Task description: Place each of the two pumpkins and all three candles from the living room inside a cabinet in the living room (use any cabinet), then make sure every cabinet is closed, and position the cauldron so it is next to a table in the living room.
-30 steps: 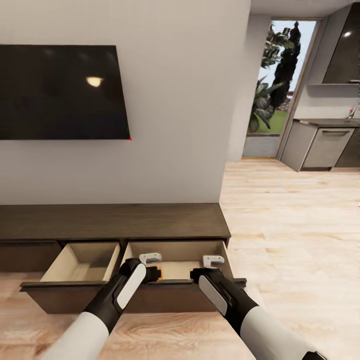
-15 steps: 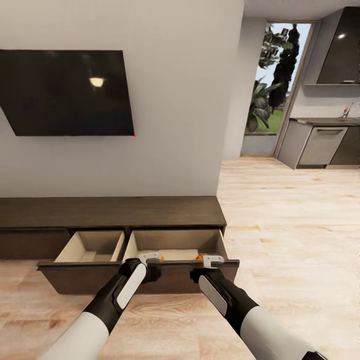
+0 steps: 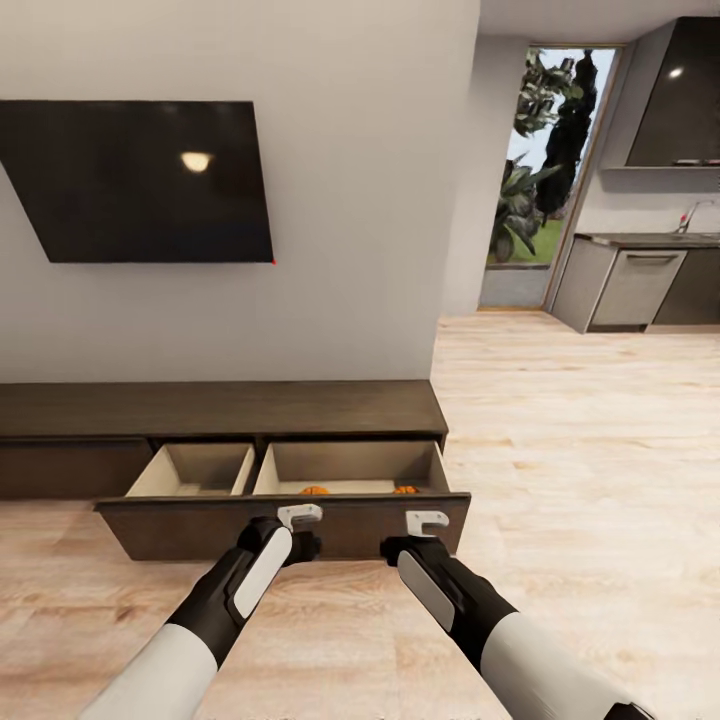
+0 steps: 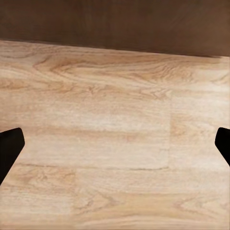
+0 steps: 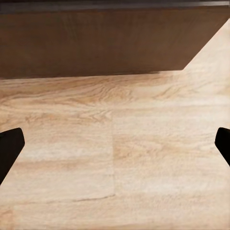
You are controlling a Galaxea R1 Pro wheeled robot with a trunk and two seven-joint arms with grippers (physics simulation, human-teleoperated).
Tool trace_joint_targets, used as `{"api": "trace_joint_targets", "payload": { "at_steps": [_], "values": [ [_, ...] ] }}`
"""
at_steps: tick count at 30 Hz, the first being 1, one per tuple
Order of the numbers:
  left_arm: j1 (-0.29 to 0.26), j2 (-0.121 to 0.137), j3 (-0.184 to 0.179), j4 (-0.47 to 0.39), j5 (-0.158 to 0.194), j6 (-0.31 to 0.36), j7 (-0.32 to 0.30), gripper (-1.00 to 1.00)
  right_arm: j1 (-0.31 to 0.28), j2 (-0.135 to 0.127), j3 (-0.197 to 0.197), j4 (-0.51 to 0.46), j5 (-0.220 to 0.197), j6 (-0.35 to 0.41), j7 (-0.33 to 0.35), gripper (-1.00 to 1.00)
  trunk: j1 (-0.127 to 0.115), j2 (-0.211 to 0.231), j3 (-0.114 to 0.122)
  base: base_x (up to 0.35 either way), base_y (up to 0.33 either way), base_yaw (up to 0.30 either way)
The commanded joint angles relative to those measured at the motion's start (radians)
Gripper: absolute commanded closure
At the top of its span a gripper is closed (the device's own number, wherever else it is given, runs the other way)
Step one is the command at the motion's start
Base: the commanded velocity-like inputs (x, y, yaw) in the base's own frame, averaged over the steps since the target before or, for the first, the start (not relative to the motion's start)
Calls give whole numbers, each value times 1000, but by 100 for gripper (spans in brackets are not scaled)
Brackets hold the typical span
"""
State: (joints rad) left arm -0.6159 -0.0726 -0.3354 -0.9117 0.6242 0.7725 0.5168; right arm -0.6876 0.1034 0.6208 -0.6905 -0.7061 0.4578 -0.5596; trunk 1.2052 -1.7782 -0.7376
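Hovering side by side, the left pincer point(image 3: 300, 517) and the right pincer point(image 3: 427, 521) are sitting just in front of the cabinet point(image 3: 220, 410), both spread wide and carrying nothing, black fingertips point(image 4: 10, 148) at the edges of each wrist view over bare wooden floor point(image 3: 560, 440). Two drawers are standing open; the right-hand drawer point(image 3: 350, 468) is lying straight ahead of both pincers, its long dark front point(image 3: 200, 525) running crosswise to the arms. Two pumpkins point(image 3: 314, 490) are peeking orange over that front. Neither arm is clearly nearer. Nothing is blocking a forward push, so closing looks next. A wall-mounted TV point(image 3: 140, 180) is hanging above.
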Motion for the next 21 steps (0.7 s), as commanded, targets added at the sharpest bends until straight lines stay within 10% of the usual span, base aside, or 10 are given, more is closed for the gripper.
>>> {"api": "trace_joint_targets", "payload": {
  "at_steps": [1, 11, 21],
  "values": [
    [-1, 0, -2, -1, 10, 1, 10, -100, -1, -1, 4, -1, -7, 1, -8, -100, 4, -8, -4, -14, 0, 0],
    [-1, 4, -13, 1, 4, -109, 10, -100, -1, -2, 5, -1, 1, -53, 3, -100, 42, -78, -36, -2, 0, 0],
    [-1, 6, -17, 17, -93, -245, -1, -100, -1, -2, 7, -1, 7, -141, 6, -100, 80, -148, -67, 0, 0, 0]
  ]
}}
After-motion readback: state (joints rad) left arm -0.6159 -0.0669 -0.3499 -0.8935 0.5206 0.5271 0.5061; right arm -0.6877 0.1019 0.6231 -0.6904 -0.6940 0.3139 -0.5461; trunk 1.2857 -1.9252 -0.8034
